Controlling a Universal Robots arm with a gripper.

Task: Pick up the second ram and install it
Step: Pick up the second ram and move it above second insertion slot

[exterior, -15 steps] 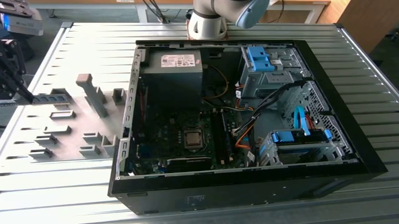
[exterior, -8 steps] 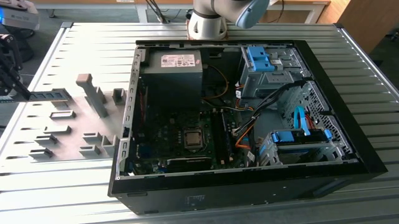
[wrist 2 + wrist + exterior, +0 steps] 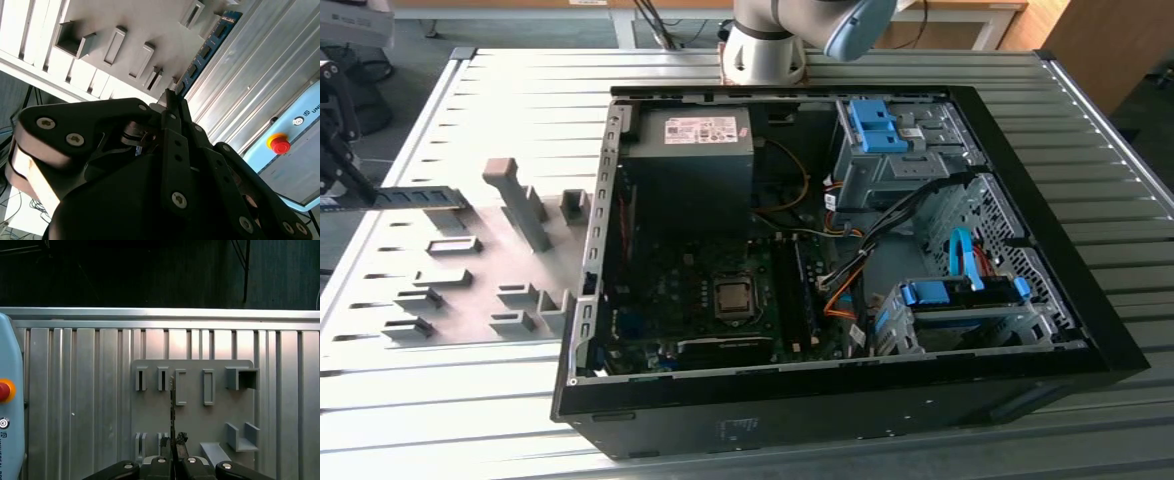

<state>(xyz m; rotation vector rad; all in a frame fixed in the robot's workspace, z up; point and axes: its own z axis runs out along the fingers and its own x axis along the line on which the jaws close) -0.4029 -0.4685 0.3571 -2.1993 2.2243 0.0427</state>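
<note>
The second ram [image 3: 424, 197], a thin blue-green stick with dark chips, hangs level above the far part of the grey fixture plate [image 3: 467, 300] at the exterior view's left. My gripper [image 3: 367, 195] is shut on the middle of it. In the second wrist view the ram [image 3: 205, 50] juts out from the closed gripper [image 3: 172, 96] over the plate's blocks. In the first wrist view the ram [image 3: 172, 400] is seen edge-on, rising from the gripper [image 3: 173, 440]. The motherboard [image 3: 680, 290] lies in the open computer case, with dark memory slots [image 3: 798, 295] beside the silver socket.
A tall grey block [image 3: 520, 205] and several low fixture blocks stand on the plate near the ram. The silver case wall [image 3: 594, 250] rises between plate and motherboard. Cables and blue drive cages [image 3: 947, 295] fill the case's right. A red stop button [image 3: 279, 145] sits on a pale blue box.
</note>
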